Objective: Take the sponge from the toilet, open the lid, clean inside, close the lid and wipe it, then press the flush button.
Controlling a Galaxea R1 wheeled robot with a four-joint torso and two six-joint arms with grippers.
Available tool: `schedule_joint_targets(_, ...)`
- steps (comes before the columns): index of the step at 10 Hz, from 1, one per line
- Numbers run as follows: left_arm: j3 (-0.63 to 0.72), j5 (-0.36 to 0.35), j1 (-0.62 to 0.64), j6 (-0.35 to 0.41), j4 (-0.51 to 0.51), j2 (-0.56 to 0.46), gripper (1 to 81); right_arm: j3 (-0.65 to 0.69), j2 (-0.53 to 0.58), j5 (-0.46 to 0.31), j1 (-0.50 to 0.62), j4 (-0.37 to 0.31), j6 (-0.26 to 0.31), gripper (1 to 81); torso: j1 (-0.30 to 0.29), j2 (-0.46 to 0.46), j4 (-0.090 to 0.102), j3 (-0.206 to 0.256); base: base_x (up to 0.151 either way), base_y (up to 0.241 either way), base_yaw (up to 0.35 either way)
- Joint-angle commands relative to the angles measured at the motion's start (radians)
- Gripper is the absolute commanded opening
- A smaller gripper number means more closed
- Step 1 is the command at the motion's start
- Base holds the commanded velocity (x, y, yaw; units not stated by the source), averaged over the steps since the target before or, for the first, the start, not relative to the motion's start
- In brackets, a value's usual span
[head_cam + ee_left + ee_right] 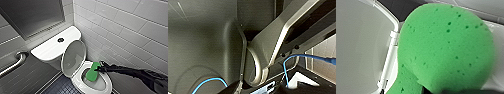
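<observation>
Right jaws clamped on top end of sponge, low inside toilet bowl.

Camera set-up
Head looks down on the toilet at 6 o'clock; right wrist, very near, shares the sponge; left wrist faces robot bodywork

The right gripper and its arm are black, the arm slim and long. A curved grey metal bracket has small dark screws at its edge; thin blue cables loop just beside the bracket.
</observation>
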State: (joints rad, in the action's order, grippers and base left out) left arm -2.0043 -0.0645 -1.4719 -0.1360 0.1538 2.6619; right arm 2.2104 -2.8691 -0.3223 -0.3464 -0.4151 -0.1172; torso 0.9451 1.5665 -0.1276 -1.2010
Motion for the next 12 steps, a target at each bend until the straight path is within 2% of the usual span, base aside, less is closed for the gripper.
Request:
schedule_joint_targets(1, 0.021, 0.083, -0.029, -0.002, 0.001, -0.009, 81.1, 0.044, -0.06, -0.05, 0.151, 0.002, -0.004, 1.0, 0.0, 0.0, 0.0, 0.0, 0.0, 0.0, 0.0)
schedule_joint_targets(2, 0.021, 0.083, -0.029, -0.002, 0.001, -0.009, 81.1, 0.044, -0.074, -0.034, 0.157, 0.002, -0.005, 1.0, 0.0, 0.0, 0.0, 0.0, 0.0, 0.0, 0.0)
schedule_joint_targets(5, 0.021, 0.083, -0.034, -0.005, 0.0, -0.013, 81.1, 0.101, -0.106, 0.08, 0.138, -0.01, -0.012, 1.0, 0.0, 0.0, 0.0, 0.0, 0.0, 0.0, 0.0)
schedule_joint_targets(6, 0.021, 0.083, -0.035, -0.005, 0.0, -0.019, 81.1, 0.116, -0.113, 0.109, 0.123, -0.011, -0.031, 1.0, 0.0, 0.0, 0.0, 0.0, 0.0, 0.0, 0.0)
schedule_joint_targets(12, 0.039, 0.081, -0.046, -0.005, 0.0, -0.037, 81.1, 0.153, -0.081, 0.157, 0.069, -0.027, -0.058, 1.0, 0.0, 0.0, 0.0, 0.0, 0.0, 0.0, 0.0)
